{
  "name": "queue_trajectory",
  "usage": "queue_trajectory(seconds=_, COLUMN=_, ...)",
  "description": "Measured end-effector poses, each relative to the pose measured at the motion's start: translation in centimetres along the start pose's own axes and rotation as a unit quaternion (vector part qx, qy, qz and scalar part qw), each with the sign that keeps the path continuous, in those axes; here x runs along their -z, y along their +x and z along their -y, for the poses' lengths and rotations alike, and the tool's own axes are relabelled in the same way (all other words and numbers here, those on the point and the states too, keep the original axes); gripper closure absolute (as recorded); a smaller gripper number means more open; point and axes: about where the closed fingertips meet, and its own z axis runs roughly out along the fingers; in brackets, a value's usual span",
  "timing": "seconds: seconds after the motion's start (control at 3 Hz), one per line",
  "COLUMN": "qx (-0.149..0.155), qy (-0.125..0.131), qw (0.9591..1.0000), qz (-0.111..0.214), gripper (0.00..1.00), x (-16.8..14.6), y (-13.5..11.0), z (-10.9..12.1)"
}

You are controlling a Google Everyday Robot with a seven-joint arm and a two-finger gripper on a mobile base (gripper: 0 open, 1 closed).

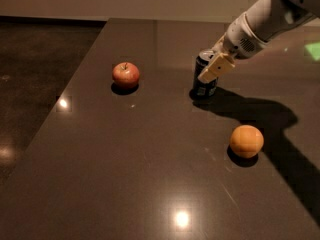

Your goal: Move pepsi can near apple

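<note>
Pincer (209,70) against pepsi can (203,88) upper right side; grip cannot tell; apple (125,74) well apart, left.

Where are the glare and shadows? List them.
Camera view: glare spots on the table, bottom centre and left edge; the dark shadow of the arm runs right from the pepsi can, past the orange; small shadow under the apple; gripper at the can.

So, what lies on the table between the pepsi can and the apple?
Nothing: in the camera view, only bare table separates the pepsi can from the apple. The gripper is at the can's upper part.
</note>
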Motion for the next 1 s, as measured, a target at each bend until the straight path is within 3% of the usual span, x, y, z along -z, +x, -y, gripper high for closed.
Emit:
queue_trajectory(seconds=0.33, qx=0.032, qy=-0.028, qw=0.9990, qz=0.010, gripper=0.96, x=-1.5, y=-3.7, z=-1.4)
queue_trajectory(seconds=1.0, qx=0.079, qy=-0.073, qw=0.9940, qz=0.019, gripper=0.98, x=-5.6, y=-9.3, z=-3.7)
